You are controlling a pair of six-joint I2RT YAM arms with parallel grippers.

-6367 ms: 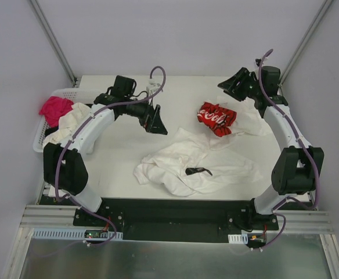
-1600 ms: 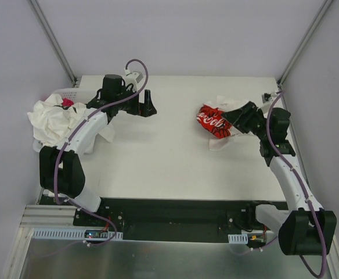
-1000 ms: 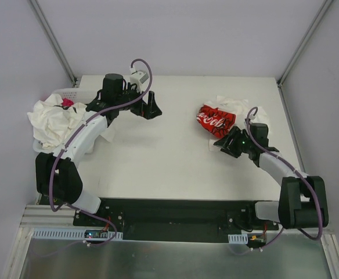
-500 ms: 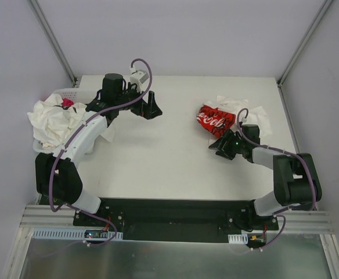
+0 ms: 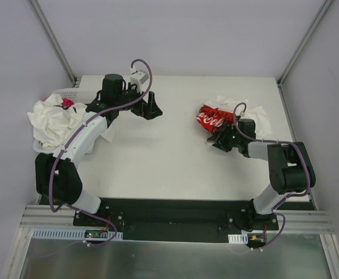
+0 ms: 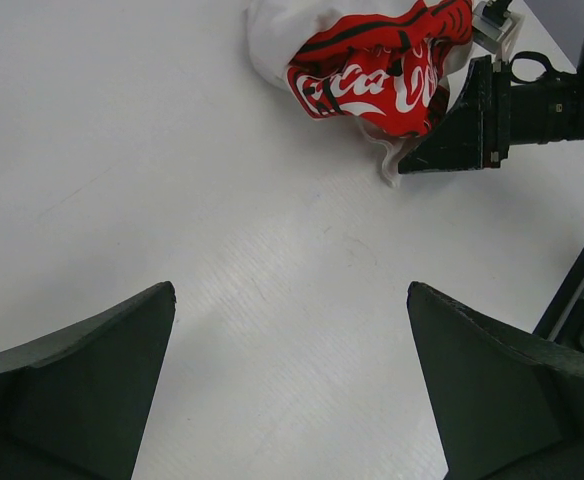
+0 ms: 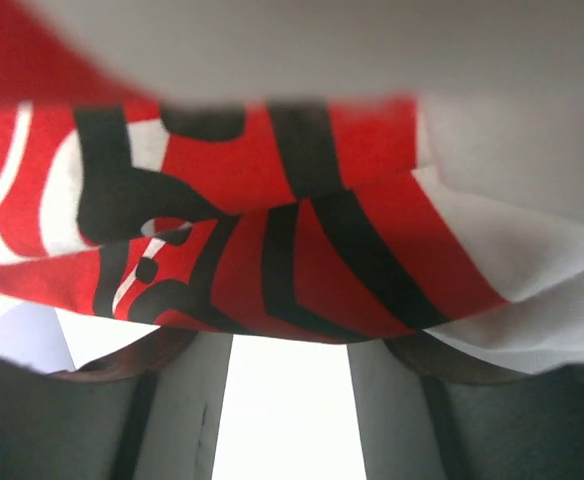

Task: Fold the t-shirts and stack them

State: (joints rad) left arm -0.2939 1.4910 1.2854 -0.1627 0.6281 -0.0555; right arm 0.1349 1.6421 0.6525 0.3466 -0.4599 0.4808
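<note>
Off-white t-shirts (image 5: pixel 52 122) lie heaped over the white basket (image 5: pixel 65 93) at the far left. Another crumpled white shirt (image 5: pixel 244 109) lies at the right back, with a red patch with white lettering (image 5: pixel 215 119) on its near side; whether that patch is a print or a separate thing I cannot tell. My right gripper (image 5: pixel 217 141) lies low on the table, open, its tips right at the red patch's (image 7: pixel 272 240) lower edge, and bare table shows between the fingers (image 7: pixel 172 400). My left gripper (image 5: pixel 149 108) hovers open and empty over bare table (image 6: pixel 290 290).
A pink cloth (image 5: pixel 68 103) peeks out of the basket behind the heap. Grey walls close in the table on three sides. In the left wrist view the right gripper (image 6: pixel 417 160) shows beside the red patch (image 6: pixel 372 80).
The right gripper has come down to the table at the red patch's near edge, its arm folding lower. The left arm has shifted a little at the same height.
</note>
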